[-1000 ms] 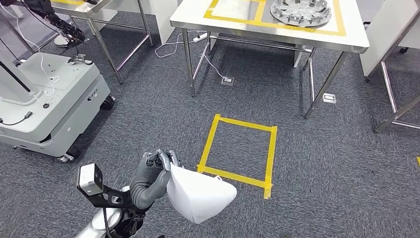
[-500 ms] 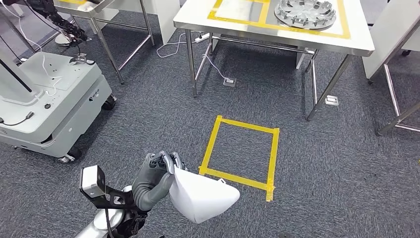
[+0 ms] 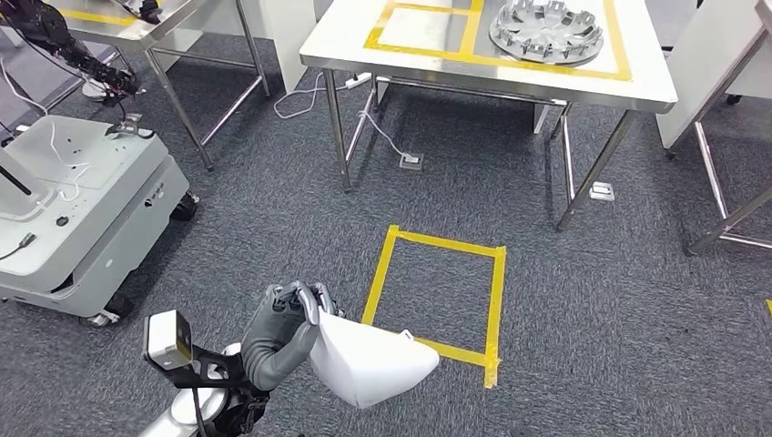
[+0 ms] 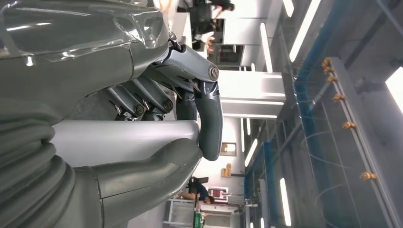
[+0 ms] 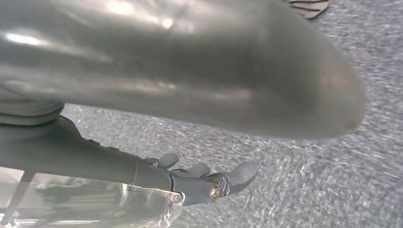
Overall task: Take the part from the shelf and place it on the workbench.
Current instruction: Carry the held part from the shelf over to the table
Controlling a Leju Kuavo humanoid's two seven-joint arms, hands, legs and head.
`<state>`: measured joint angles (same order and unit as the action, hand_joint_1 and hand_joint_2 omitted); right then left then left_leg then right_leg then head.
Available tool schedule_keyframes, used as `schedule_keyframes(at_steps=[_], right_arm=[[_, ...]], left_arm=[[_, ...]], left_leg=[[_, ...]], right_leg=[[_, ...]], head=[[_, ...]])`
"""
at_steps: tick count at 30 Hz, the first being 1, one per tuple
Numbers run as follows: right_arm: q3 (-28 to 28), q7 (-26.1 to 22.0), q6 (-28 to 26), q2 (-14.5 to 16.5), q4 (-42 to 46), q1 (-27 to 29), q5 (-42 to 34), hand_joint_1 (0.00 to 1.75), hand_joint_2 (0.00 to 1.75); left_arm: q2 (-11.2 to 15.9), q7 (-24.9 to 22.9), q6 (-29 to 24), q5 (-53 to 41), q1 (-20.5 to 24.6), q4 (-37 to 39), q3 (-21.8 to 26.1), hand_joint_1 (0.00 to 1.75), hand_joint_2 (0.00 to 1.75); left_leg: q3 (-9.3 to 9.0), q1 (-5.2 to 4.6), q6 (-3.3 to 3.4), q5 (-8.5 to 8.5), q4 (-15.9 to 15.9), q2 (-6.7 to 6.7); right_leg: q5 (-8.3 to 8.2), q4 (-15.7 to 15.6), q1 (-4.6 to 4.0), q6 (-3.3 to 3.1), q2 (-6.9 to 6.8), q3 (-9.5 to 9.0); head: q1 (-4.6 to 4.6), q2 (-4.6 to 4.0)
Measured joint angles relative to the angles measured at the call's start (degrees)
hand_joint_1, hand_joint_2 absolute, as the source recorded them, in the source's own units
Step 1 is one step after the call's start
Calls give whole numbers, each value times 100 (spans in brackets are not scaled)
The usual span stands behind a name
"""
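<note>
A white part (image 3: 369, 360), smooth and roughly shield-shaped with a rounded point, is held by the left hand (image 3: 296, 309) low in the head view, above grey carpet (image 3: 273, 218); the hand's dark fingers (image 3: 309, 296) are curled over the part's upper edge, and the grey ribbed wrist cover is seen below them. In the left wrist view the same hand (image 4: 157, 109) is seen closed, its fingers (image 4: 209, 114) wrapped over a pale grey surface taken to be the part (image 4: 123, 140), with the thick thumb pressed from the other side. In the right wrist view the right hand (image 5: 190, 180) is seen over the carpet with its fingers (image 5: 240, 173) extended and slightly apart, nothing being held; a large blurred grey shape crosses that view and cannot be identified. A square of yellow tape (image 3: 437, 291) is marked on the floor just beside the part. Further ahead a steel workbench (image 3: 492, 77) is seen, its top outlined in yellow tape, with a round silver wheel cover (image 3: 546, 32) lying on it; the part is well apart from this workbench. To the left a white wheeled cart (image 3: 82, 218) stands on the carpet, with a second steel table (image 3: 164, 23) behind it
</note>
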<state>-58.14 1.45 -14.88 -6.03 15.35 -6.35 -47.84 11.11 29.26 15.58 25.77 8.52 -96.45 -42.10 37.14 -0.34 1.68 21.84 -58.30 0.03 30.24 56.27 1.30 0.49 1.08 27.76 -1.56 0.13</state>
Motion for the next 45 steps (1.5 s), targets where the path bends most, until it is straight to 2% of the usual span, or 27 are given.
schedule_keyframes(at_steps=[2,4,6,8,10,11,12,13,14,15,16,17,19,21,23,25,26,29,30,31,33,35,38,40,41,43,45], right_arm=[[0,-14,4,6,0,-7,7,0,0],[-1,-33,8,6,1,-14,12,0,0],[-2,-42,11,5,2,-33,14,0,0],[-2,-43,14,-2,1,-34,14,0,0],[-2,-43,30,-15,0,-16,13,0,0],[-2,-43,39,-22,-1,-9,13,0,0],[-2,-43,49,-29,-1,-4,13,0,0],[-2,-43,56,-32,-4,7,13,0,0],[-3,-45,60,-33,-7,16,13,0,0],[-3,-48,64,-32,-9,29,13,0,0],[-2,-53,66,-28,-11,38,13,0,0],[-2,-59,67,-24,-11,32,14,0,0],[2,-71,67,-18,-11,7,23,0,0],[4,-82,67,-20,-11,-25,37,0,0],[5,-84,67,-25,-11,-36,44,0,0],[6,-84,67,-24,-11,-34,46,0,0],[7,-84,67,-23,-11,-36,47,0,0],[7,-84,68,5,-11,-44,45,0,0],[7,-84,69,17,-11,-53,43,0,0],[9,-83,70,28,-11,-62,40,0,0],[17,-83,72,28,-11,-77,28,0,0],[34,-84,72,21,-11,-78,15,0,0],[61,-86,74,11,-11,-98,3,0,0],[78,-86,81,5,-11,-86,-4,0,0],[87,-86,87,2,-11,-79,-6,0,0],[103,-89,98,-8,-11,-80,-12,0,0],[115,-96,100,-15,-11,-97,-19,0,0]], left_arm=[[8,13,3,-24,-4,-5,2,175,175],[11,22,10,-43,-10,-10,2,175,175],[9,26,16,-52,-12,-13,-1,175,175],[8,26,25,-55,-14,-13,-5,175,175],[8,26,37,-57,-25,-13,-11,175,175],[8,26,40,-57,-28,-13,-13,175,175],[8,26,45,-58,-30,-13,-15,175,175],[9,26,49,-58,-29,-11,-18,175,175],[9,26,53,-61,-33,-8,-22,175,175],[11,25,56,-63,-36,-4,-26,175,175],[12,27,58,-66,-37,-1,-28,175,175],[11,29,59,-69,-35,-1,-29,175,175],[11,36,62,-75,-17,-5,-26,175,175],[13,41,65,-82,-4,-11,-23,175,175],[17,43,66,-95,-7,-12,-22,175,175],[21,43,66,-105,-12,-11,-23,175,175],[22,43,66,-108,-12,-12,-22,175,175],[25,43,66,-109,-12,-13,-19,175,175],[27,44,67,-110,-15,-13,-16,175,175],[30,44,67,-111,-18,-13,-10,175,175],[28,48,69,-112,-17,-19,1,175,175],[15,62,74,-111,-5,-30,7,175,175],[-1,75,82,-115,-2,-35,6,175,175],[-4,75,90,-118,-14,-35,3,175,175],[-5,75,92,-118,-17,-35,3,175,175],[-6,75,96,-118,-17,-35,3,175,175],[-6,75,102,-117,-17,-35,3,175,175]], left_leg=[[-90,-19,67,87,112,-7],[-259,-5,143,123,220,-19],[-427,1,199,186,279,-21],[-523,-10,215,290,285,-38],[-669,-12,195,426,285,-67],[-768,-11,177,504,284,-76],[-873,-10,155,588,284,-80],[-962,-20,128,677,276,-81],[-1030,-33,99,763,263,-83],[-1067,-47,65,846,251,-83],[-1098,-55,33,904,226,-83],[-1117,-51,9,936,199,-81],[-1030,-24,-37,909,-48,-58],[-612,10,-98,923,-697,-29],[-49,41,-154,1204,-1393,-15],[301,54,-171,1430,-1557,-10],[344,53,-156,1333,-1374,-10],[172,23,-33,371,-302,-107],[107,8,6,126,-79,-172],[75,-7,31,1,15,-225],[17,-7,60,-44,52,-223],[-54,13,100,-51,135,-155],[-109,-2,175,-12,182,-53],[-118,-24,196,16,181,0],[-129,-31,196,29,180,23],[-162,-48,180,57,171,74],[-186,-86,139,103,139,132]], right_leg=[[-22,-6,-4,89,-4,-87],[-55,242,-3,134,-31,-42],[41,856,4,110,-50,331],[306,1493,5,91,-51,859],[486,1579,15,127,-54,1164],[414,1353,24,179,-59,1183],[197,1000,34,247,-72,1143],[-171,628,43,318,-103,1089],[-478,344,41,316,-139,1041],[-723,175,30,270,-161,999],[-845,118,17,192,-174,972],[-810,123,7,89,-164,930],[-757,115,18,-12,-127,831],[-672,101,30,-75,-98,717],[-571,100,26,-95,-78,604],[-468,100,21,-92,-47,466],[-413,99,17,-88,-26,386],[-260,92,-3,-49,50,199],[-220,92,-14,-22,80,175],[-190,92,-19,9,118,174],[-143,75,-30,61,177,168],[-38,232,-38,77,124,244],[340,1285,-42,51,-14,853],[403,1754,-41,91,-35,1202],[296,1654,-42,134,-48,1207],[-89,868,-52,198,-181,899],[-382,190,-76,142,-335,606]], head=[[-2,0],[14,0],[31,0],[30,0],[31,0],[33,0],[34,0],[37,0],[37,0],[31,0],[24,0],[15,0],[-2,0],[-19,0],[-27,0],[-28,0],[-29,0],[-24,0],[-22,0],[-21,0],[-25,0],[-18,0],[-9,0],[-10,0],[-9,0],[-8,0],[-14,0]])
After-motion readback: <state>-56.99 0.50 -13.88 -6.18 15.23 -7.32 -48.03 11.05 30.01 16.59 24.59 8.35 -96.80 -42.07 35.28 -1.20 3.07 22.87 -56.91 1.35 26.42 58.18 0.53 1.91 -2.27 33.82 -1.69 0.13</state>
